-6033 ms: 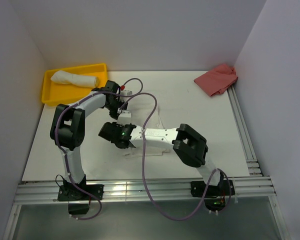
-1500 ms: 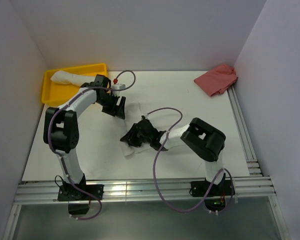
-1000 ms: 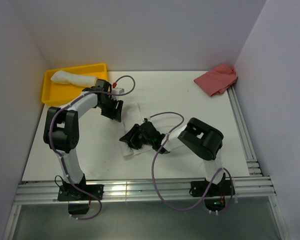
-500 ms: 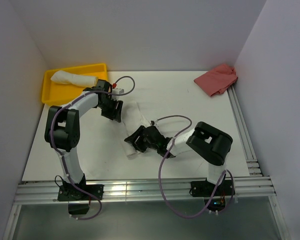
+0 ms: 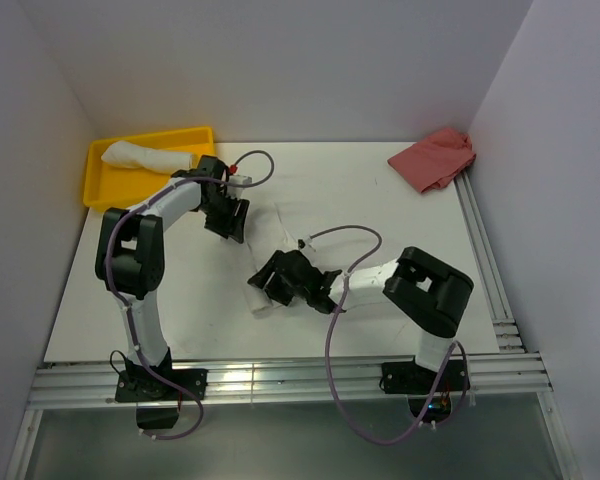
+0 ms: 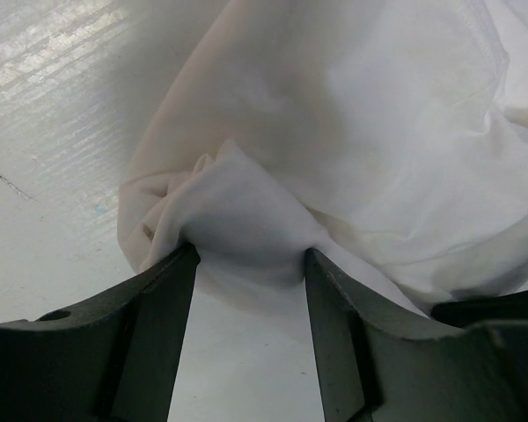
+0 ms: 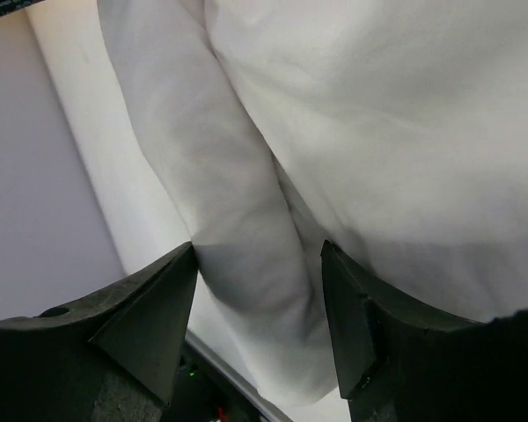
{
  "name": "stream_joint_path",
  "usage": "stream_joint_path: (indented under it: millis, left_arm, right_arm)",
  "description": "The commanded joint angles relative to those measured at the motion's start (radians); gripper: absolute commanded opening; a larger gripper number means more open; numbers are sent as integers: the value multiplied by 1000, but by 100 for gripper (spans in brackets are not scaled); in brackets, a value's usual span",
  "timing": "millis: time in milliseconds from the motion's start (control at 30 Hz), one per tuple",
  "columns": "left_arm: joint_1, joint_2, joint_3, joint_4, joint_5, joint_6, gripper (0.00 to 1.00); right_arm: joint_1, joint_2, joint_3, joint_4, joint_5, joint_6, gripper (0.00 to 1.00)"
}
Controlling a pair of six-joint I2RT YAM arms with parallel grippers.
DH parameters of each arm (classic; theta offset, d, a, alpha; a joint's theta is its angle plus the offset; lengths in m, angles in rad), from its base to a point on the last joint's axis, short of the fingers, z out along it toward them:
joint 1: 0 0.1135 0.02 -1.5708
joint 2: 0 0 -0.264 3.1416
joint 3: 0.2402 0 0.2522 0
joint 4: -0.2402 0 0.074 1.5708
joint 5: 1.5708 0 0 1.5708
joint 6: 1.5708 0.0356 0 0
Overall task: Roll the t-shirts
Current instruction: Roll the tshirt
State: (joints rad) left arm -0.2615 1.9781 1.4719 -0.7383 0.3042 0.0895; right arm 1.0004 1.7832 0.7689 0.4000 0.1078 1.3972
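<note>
A white t-shirt (image 6: 361, 123) lies partly rolled on the middle of the table (image 5: 390, 225), with both arms reaching in over it. The left gripper (image 5: 230, 222) is at the shirt's far left edge, and in its wrist view the two fingers (image 6: 158, 343) are clamped on a bunched fold of the white cloth, which fills the gap between the tips and touches both. The right gripper (image 5: 277, 282) is at the near end of the shirt, where the fabric is turned over into a thick roll. Its fingers (image 7: 145, 325) stand wide apart with that roll running between them (a thin shadowed gap shows beside the finger on the right of the wrist view, so they are not squeezing it). At the far left corner of the table sits a yellow tray (image 5: 115, 187) holding a rolled t-shirt (image 5: 148, 156), also white, lying across it. A crumpled red cloth (image 5: 433, 158) rests at the far right corner, well apart from both arms.
</note>
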Motion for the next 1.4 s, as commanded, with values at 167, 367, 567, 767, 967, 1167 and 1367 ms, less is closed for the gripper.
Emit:
stream_joint_path:
  millis: [167,367,567,767,967,1167,1367]
  left_arm:
    - [-12,24,47,36,-40,13,59]
    - [-15,27,51,33,-39,12,59]
    - [-19,28,50,33,-39,10,59]
    - [-21,24,50,31,-42,12,59]
    - [-21,21,50,30,-39,12,60]
    - [-21,21,62,22,-34,12,63]
    - [-21,10,100,5,-22,13,72]
  right_arm:
    - [50,-84,252,-487,222,-176,69]
    - [98,-39,459,-697,349,-277,69]
    - [135,140,749,-885,417,-404,68]
    - [139,294,914,-978,440,-477,67]
    - [139,404,1000,-1083,484,-477,68]
    - [142,436,975,-1093,484,-463,68]
    - [152,499,1037,-1221,550,-438,67]
